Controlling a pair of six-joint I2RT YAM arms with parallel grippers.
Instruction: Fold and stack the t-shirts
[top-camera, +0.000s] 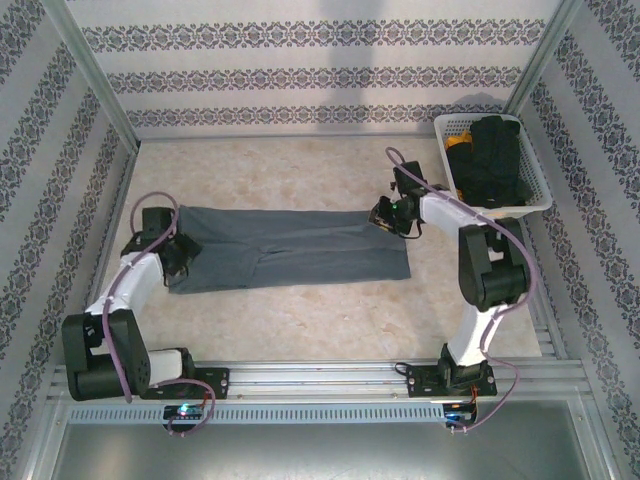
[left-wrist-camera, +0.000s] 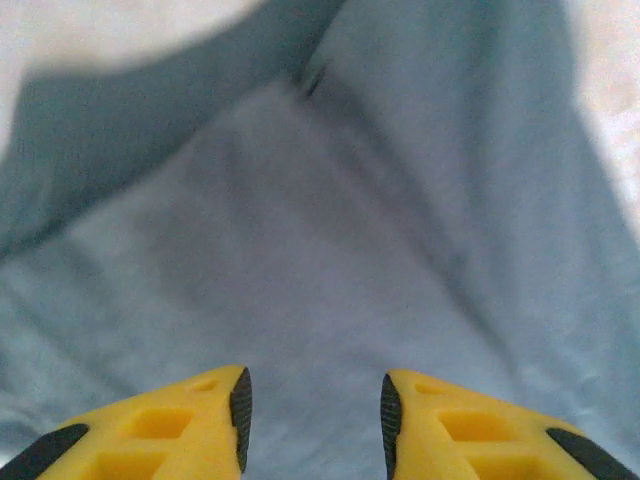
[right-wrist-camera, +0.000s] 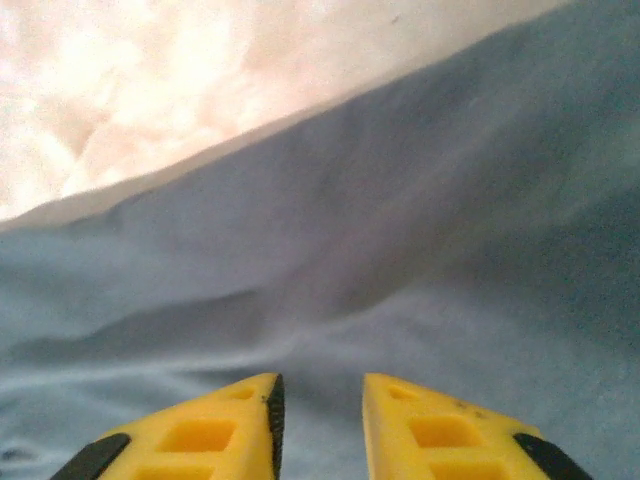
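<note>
No readable text, label or number anywhere, seemingly, even on the trousers (top-camera: 290, 250)

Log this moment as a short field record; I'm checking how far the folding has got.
trousers: slate-grey, folded into a long strip, lying flat on the table
left claw: open, nothing between its fingers, over the strip's left end
right claw: open, over the strip's far right corner
white basket: far right of the table, holding dark clothes
</note>
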